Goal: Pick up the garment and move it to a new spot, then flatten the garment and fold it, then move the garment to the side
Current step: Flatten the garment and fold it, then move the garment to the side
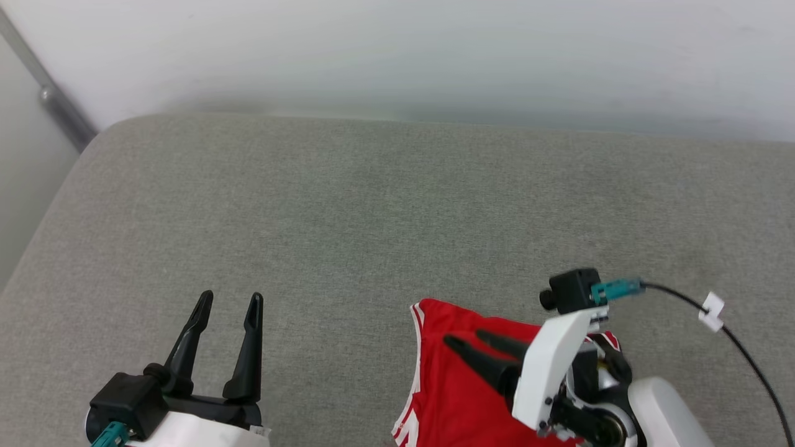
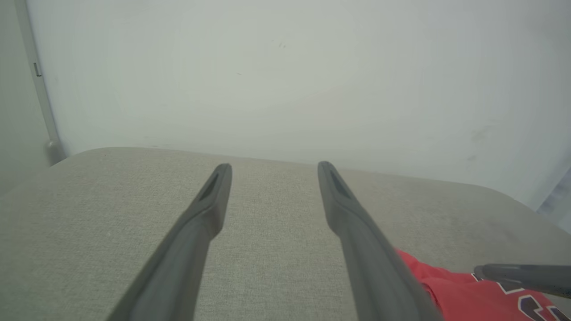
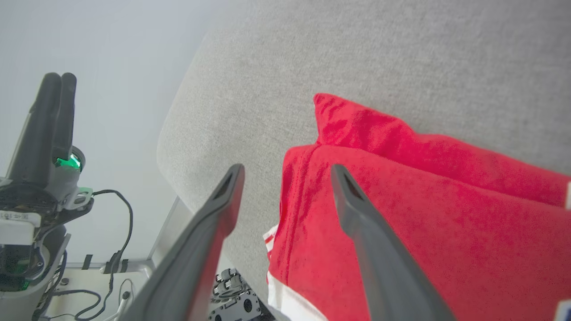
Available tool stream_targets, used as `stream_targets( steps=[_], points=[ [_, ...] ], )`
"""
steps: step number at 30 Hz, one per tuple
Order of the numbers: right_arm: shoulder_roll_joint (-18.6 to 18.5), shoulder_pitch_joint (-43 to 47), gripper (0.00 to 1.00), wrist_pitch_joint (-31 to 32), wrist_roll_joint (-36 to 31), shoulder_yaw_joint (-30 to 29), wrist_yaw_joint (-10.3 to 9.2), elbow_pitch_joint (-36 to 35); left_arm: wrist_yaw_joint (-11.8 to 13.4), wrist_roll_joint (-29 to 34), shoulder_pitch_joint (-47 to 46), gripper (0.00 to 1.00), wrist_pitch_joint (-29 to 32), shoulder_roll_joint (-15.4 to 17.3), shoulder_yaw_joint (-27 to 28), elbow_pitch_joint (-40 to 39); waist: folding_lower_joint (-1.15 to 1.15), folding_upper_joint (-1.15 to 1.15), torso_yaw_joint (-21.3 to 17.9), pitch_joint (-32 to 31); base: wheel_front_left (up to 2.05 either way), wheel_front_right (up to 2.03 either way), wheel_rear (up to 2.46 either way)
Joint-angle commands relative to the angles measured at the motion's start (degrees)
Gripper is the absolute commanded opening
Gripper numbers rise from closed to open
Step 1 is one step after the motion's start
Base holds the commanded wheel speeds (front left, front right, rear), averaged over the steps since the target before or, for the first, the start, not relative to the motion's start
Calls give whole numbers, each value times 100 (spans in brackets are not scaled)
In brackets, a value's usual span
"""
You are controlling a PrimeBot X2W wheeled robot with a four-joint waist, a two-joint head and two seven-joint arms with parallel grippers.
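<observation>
The garment (image 1: 447,397) lies folded on the grey cushion (image 1: 372,217) near its front edge, right of centre, red with white striped trim on its left side. Just above its near part hovers my right gripper (image 1: 464,337), fingers spread and pointing left, holding nothing. The right wrist view has that gripper (image 3: 285,169) open over the garment's (image 3: 446,214) left edge, one finger above the red cloth and one above the cushion. My left gripper (image 1: 231,298) stands open at the lower left, apart from the garment. In the left wrist view it (image 2: 274,167) is empty, with the garment (image 2: 450,290) at the lower right.
A pale wall (image 1: 397,56) rises behind the cushion, with a grey metal post (image 1: 56,102) at the far left. The cushion's left edge (image 1: 49,217) drops off. A black cable with a white tag (image 1: 711,310) trails from my right wrist.
</observation>
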Motion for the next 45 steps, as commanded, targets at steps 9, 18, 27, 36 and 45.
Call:
stream_targets(
  steps=[9, 18, 27, 36, 45],
  points=[
    [-728, -555, 100, -1137, -2269, -420, 0, -383, -8, 23, 55, 100, -13, -9, 93, -69, 0, 0, -339, -85, 0, 0, 0],
    [-1522, -272, 100, -2724, -3279, -1187, -1, -632, -9, 68, -103, 100, -13, -76, 89, -109, 0, 0, -578, 5, 0, 0, 0],
    [-1143, 655, 100, -3969, -3348, -1862, -2, -1383, -9, 106, -49, 100, -13, -104, 96, -158, 0, 0, -678, 45, 0, 0, 0],
    [-508, 1311, 100, -4443, -3458, -1996, -1, -1583, -9, 153, 20, 100, -13, -120, 56, -196, 0, 0, -698, 14, 0, 0, 0],
    [-314, 1376, 100, -4518, -3536, -1895, -1, -1473, -9, 241, 90, 100, -13, -145, 44, -178, 0, 0, -685, -39, 0, 0, 0]
  ],
)
